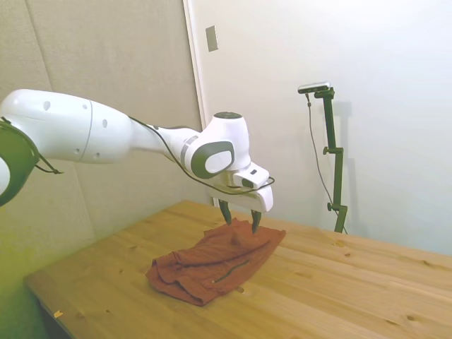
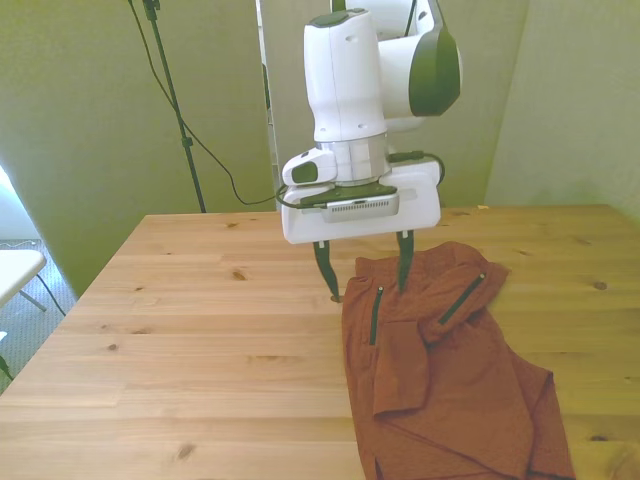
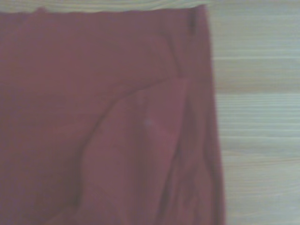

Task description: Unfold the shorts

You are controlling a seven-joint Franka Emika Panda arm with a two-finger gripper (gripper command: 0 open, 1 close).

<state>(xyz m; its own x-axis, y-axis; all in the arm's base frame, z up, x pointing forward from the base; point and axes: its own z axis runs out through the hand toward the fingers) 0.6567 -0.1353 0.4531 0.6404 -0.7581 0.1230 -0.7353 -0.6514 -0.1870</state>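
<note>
The white, glossy Franka arm [image 1: 78, 131] is reaching in from the side view's left, its thick rounded upper segment running nearly level before narrowing into a slimmer forearm. A grey-and-white elbow-like wrist joint [image 1: 215, 155] is bending the last link downward, so the flat white hand block is facing the surface below. A thin black cable is looping along the forearm and under the wrist. The two-finger gripper with slim dark fingers [image 2: 363, 269] is pointing straight down, its fingers [image 2: 325, 268] standing spread well apart. In the front view the wrist column is standing upright above the wide white gripper body.
</note>
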